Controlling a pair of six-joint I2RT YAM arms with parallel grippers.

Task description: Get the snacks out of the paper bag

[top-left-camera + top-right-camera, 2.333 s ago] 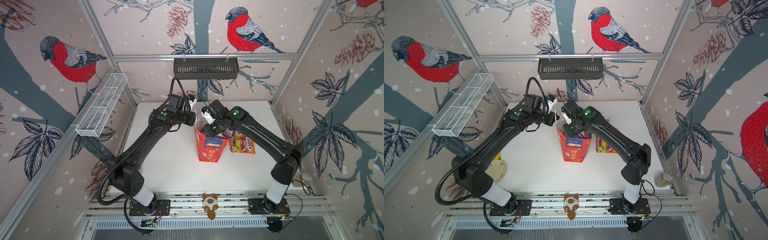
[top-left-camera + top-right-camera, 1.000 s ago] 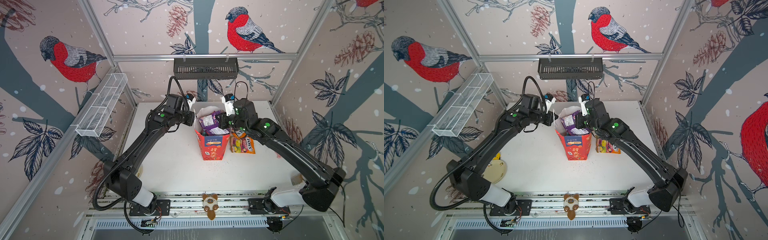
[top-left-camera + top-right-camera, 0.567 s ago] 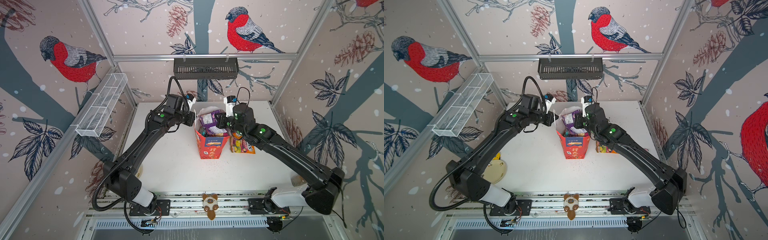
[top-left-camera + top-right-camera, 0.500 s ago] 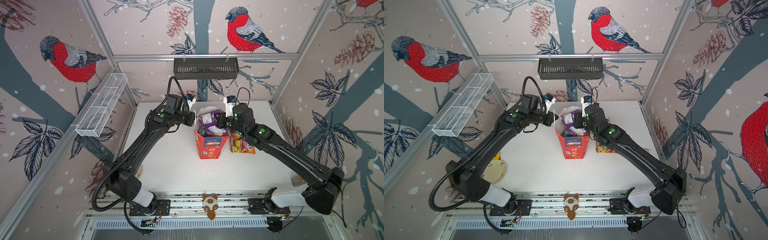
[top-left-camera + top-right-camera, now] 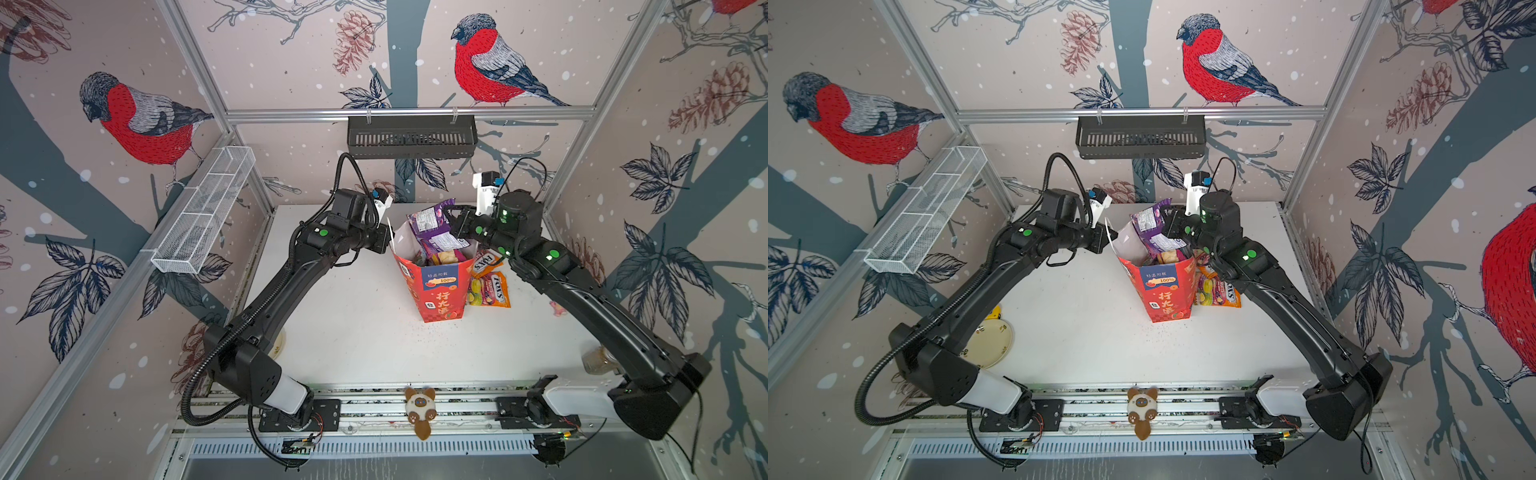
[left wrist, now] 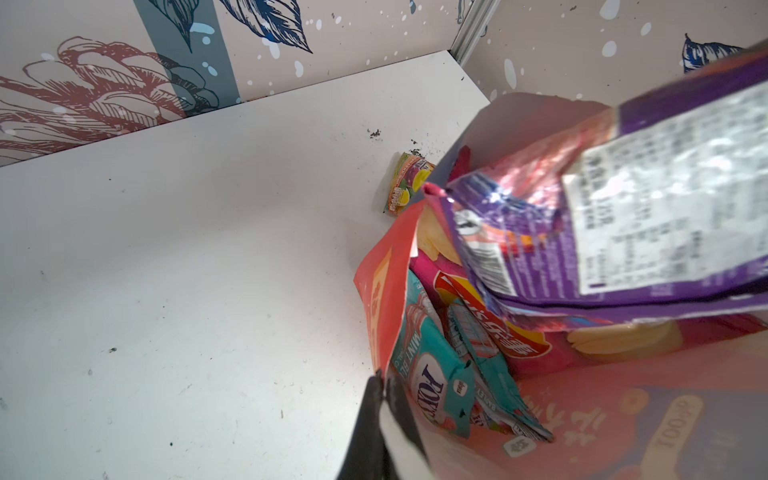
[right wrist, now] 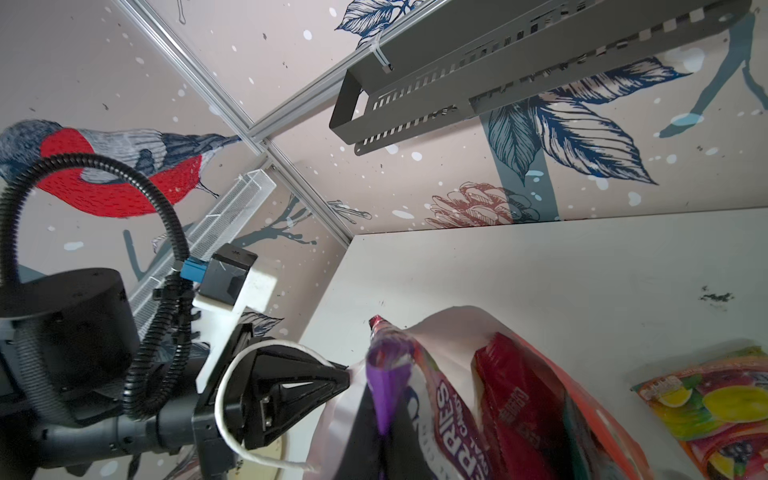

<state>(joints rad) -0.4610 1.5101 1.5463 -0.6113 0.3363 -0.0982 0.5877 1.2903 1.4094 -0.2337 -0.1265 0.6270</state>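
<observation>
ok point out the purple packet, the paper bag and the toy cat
purple packet (image 5: 428, 221), in a top view, printed label
paper bag (image 5: 441, 301), in a top view, red front
toy cat (image 5: 419, 404), in a top view, its face

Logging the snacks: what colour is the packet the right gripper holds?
Purple, with a white printed label. The packet shows best in the left wrist view.

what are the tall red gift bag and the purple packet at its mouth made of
Tall red gift bag: looks like stiff paper, fairly matte, white inside; its walls hold creases.
Purple snack packet: probably thin plastic film, glossy; it crinkles and glints in the left wrist view.
</observation>
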